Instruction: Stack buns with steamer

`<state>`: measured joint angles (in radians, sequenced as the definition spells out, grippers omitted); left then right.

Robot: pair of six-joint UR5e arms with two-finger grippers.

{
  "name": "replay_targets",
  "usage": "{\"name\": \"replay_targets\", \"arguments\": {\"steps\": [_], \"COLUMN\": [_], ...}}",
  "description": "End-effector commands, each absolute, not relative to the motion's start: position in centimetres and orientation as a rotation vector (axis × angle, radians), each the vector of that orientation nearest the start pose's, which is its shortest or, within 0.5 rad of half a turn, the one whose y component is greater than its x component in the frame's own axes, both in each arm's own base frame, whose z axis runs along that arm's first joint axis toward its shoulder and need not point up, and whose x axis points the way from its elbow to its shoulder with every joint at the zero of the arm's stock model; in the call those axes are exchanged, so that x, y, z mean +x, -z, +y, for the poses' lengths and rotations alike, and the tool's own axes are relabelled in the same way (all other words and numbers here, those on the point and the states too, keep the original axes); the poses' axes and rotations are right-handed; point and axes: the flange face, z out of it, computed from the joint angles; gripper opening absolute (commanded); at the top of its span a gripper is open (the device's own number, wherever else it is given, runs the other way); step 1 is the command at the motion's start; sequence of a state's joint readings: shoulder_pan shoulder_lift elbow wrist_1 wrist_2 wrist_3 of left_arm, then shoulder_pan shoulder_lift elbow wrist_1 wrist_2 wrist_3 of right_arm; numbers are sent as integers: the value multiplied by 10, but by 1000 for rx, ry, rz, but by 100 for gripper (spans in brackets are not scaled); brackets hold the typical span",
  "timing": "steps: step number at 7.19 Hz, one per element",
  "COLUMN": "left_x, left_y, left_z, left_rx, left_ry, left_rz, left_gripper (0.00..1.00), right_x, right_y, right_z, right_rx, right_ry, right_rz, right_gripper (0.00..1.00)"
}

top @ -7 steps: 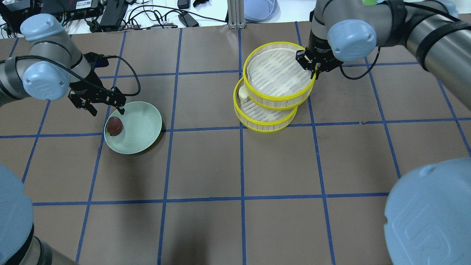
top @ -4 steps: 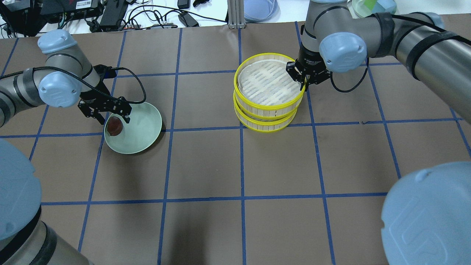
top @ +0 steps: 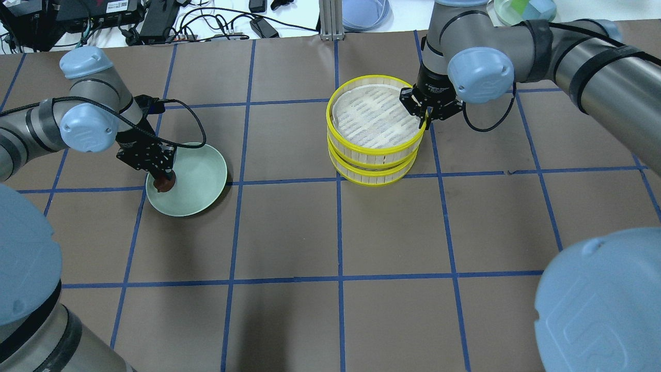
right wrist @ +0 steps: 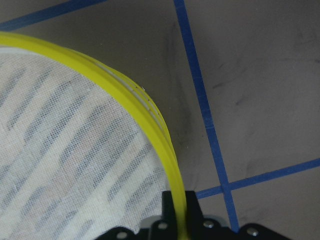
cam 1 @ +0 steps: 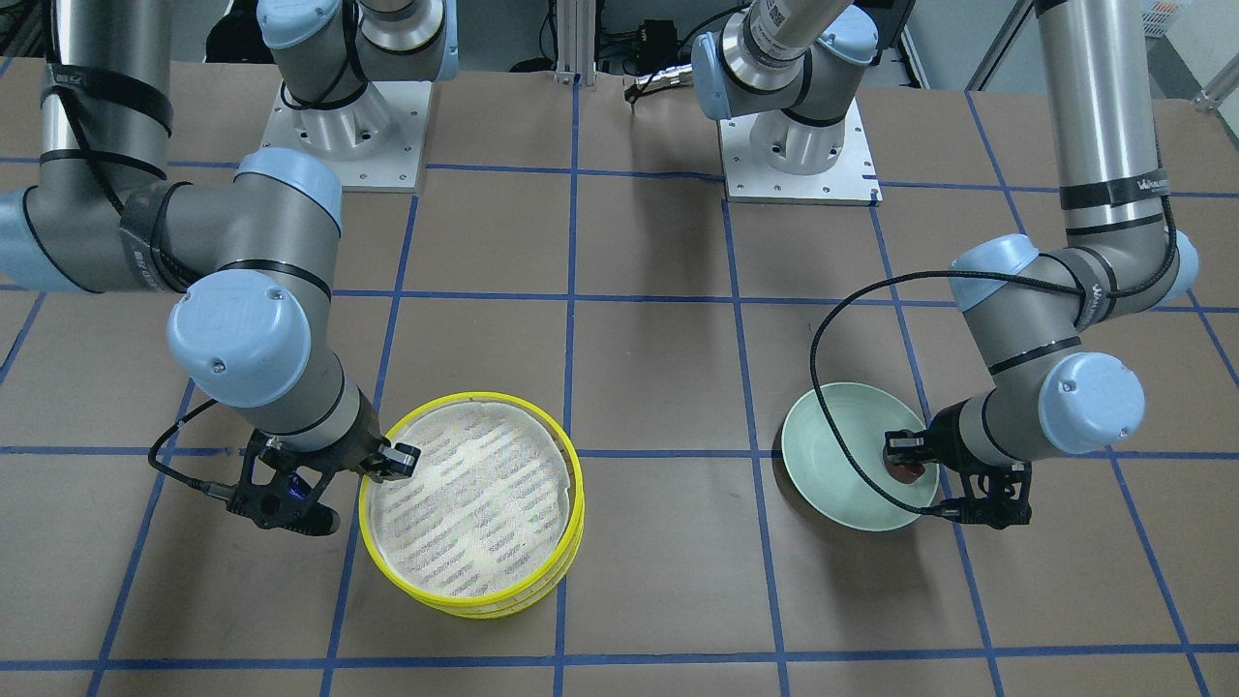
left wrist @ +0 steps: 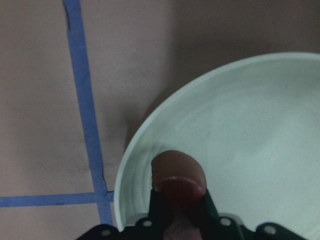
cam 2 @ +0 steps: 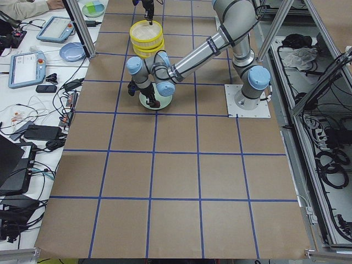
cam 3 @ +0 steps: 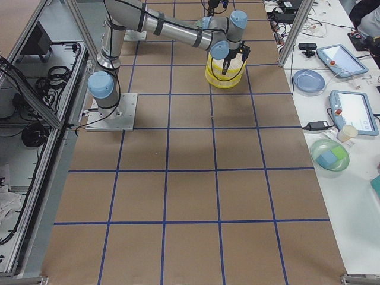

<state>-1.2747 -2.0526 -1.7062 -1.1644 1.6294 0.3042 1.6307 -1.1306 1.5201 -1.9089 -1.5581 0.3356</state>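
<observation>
One brown table (top: 289, 232) with a blue tape grid carries everything. Two steamer tiers stand stacked and aligned, the upper tier (top: 374, 151) squarely on the lower tier (top: 373, 176). One pale green plate (top: 204, 178) lies well apart from them. One reddish-brown bun (left wrist: 178, 172) sits near the plate's edge; the cream one is out of sight.

The right gripper (top: 426, 118) is clenched on the upper tier's yellow rim. The left gripper (top: 164, 176) is closing around the reddish-brown bun.

A second ago the upper tier sat offset, leaving the cream bun exposed in the lower tier, and the left gripper hung spread above the plate's edge.
</observation>
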Motion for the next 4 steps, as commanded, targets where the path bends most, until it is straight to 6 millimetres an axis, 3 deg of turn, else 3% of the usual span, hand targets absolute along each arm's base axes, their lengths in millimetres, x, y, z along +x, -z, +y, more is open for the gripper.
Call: {"name": "replay_targets", "arguments": {"steps": [1, 2, 4], "left_x": [54, 55, 58], "left_y": [-203, -217, -251], "left_z": [-612, -620, -628], "left_rx": [2, -8, 3], "left_ry": [-309, -275, -189], "left_rz": [3122, 3115, 3101], "left_gripper": [0, 0, 0], "right_x": [172, 172, 172], "right_y": [-293, -293, -294], "right_z": [-629, -629, -629], "right_rx": [435, 435, 437], "right_ry": [-83, -86, -78], "right_rz": [3111, 3110, 3111], "right_gripper": [2, 12, 55]}}
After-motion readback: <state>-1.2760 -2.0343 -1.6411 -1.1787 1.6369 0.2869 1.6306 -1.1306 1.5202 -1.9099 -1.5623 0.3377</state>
